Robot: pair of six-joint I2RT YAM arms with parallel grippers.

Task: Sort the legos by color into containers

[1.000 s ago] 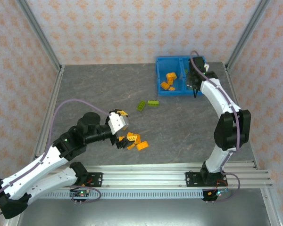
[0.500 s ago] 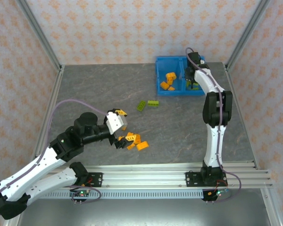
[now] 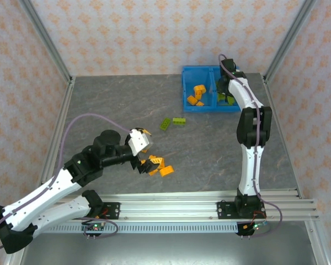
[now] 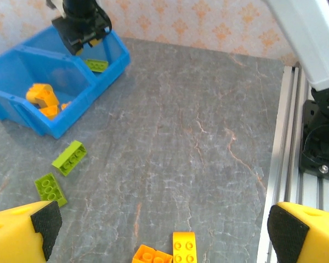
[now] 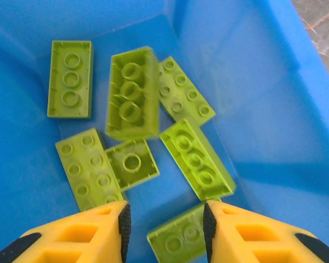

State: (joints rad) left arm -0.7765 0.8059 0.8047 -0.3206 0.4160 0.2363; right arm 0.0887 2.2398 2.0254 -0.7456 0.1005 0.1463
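Note:
The blue bin (image 3: 186,88) stands at the back right of the table. Its left compartment holds orange legos (image 3: 197,95); its right one holds several lime green legos (image 5: 130,92). My right gripper (image 5: 165,222) hangs open over the green compartment, nothing between its fingers. My left gripper (image 3: 143,144) is open above a cluster of orange legos (image 3: 157,165) near the front; nothing lies between its wide-apart fingers. Two green legos (image 3: 172,122) lie on the table in front of the bin, also seen as green bricks (image 4: 69,158).
An aluminium rail (image 3: 209,201) runs along the near table edge, with the right arm's base (image 4: 323,148) beside it. Frame posts and patterned walls enclose the table. Bare grey tabletop (image 3: 209,149) lies between the orange cluster and the bin.
The right arm moved down over the bin's right compartment and stayed there. The left gripper shifted slightly over the orange cluster.

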